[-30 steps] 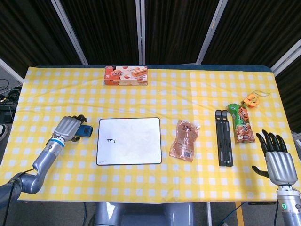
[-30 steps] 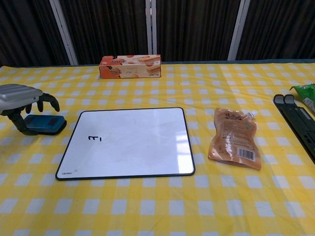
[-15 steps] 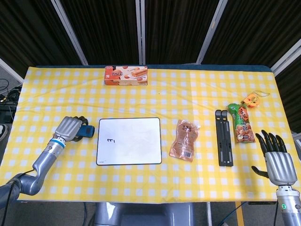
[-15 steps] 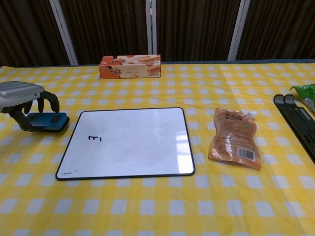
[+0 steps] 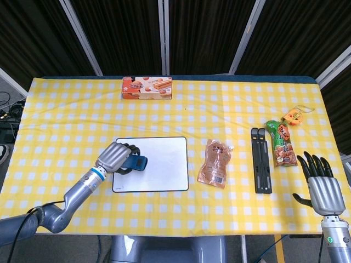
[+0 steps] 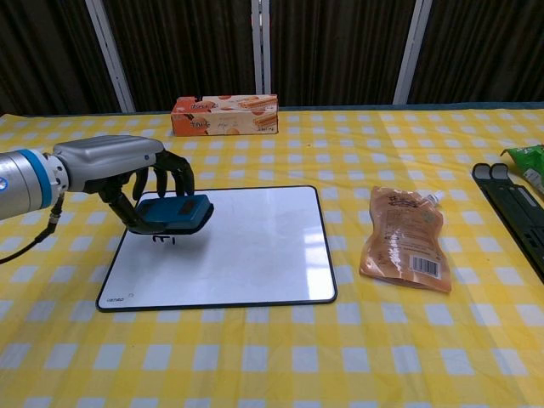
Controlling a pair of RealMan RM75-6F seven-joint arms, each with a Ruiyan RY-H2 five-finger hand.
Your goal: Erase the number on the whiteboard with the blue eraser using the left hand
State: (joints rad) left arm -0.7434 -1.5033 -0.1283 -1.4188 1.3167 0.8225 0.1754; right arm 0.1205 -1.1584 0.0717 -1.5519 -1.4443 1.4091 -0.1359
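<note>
Yellow checked tablecloth (image 6: 255, 357) carries the white rectangular whiteboard (image 6: 246, 255); the left hand (image 6: 119, 166) grasps the blue eraser (image 6: 174, 212), which should press flat over the black number (image 6: 163, 240).

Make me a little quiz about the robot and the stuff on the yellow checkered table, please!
1. True or false: the left hand holds the blue eraser over the whiteboard.
2. What lies just right of the whiteboard? A) orange pouch B) cookie box C) black stand
3. Fill in: the right hand holds ____.

Key
1. True; the eraser is right above the black mark.
2. A, the orange pouch. The cookie box sits at the far edge, the black stand further right.
3. Nothing; its fingers are spread.
</note>
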